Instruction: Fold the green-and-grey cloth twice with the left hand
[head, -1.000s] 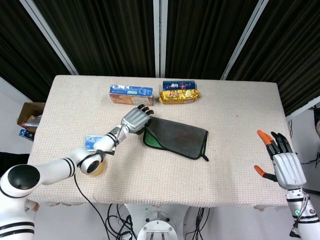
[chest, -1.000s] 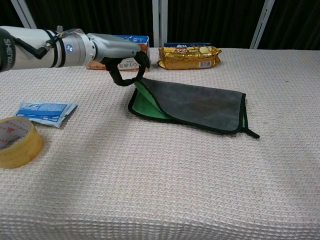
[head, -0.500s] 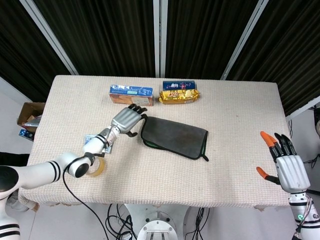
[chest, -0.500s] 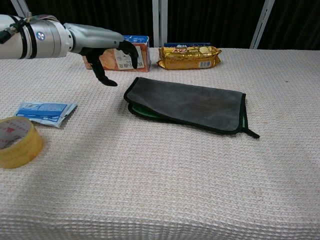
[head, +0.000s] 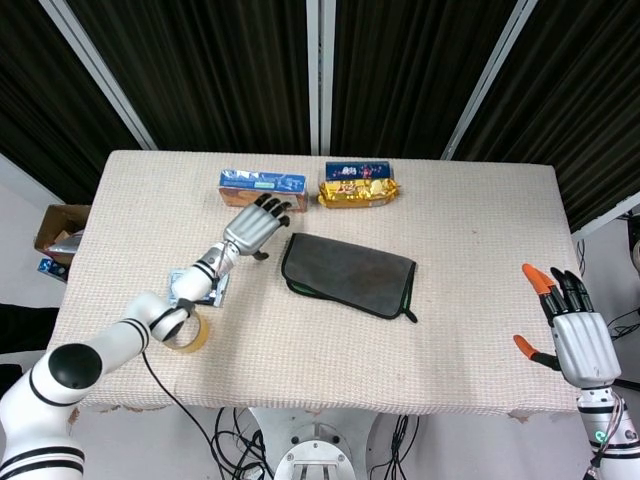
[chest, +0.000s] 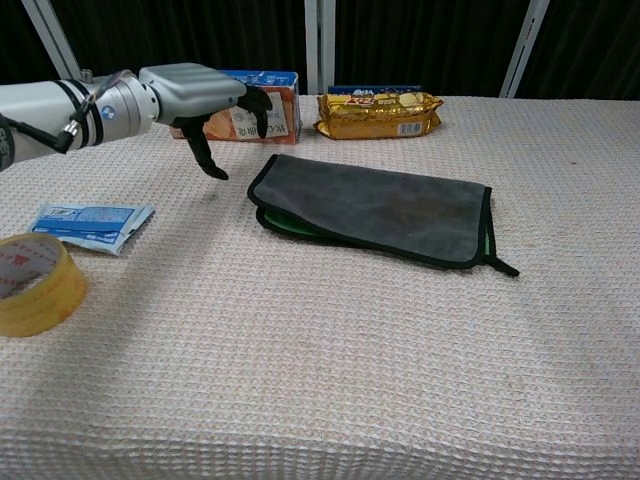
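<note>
The green-and-grey cloth (head: 348, 274) (chest: 375, 209) lies folded flat on the table, grey side up, with a thin green edge showing along its front left and right ends. My left hand (head: 253, 226) (chest: 205, 97) hovers just left of the cloth's left end, fingers apart, holding nothing and not touching the cloth. My right hand (head: 574, 328) is at the table's right front corner, fingers spread and empty; the chest view does not show it.
A blue-and-brown packet (head: 262, 188) (chest: 250, 105) and a gold snack packet (head: 358, 187) (chest: 378, 111) lie behind the cloth. A small blue sachet (head: 190, 286) (chest: 90, 225) and a roll of yellow tape (head: 185, 331) (chest: 33, 283) lie at the front left.
My left hand let go of the cloth's left edge, which dropped flat and hid the green inside. The hand then drew back to the left.
</note>
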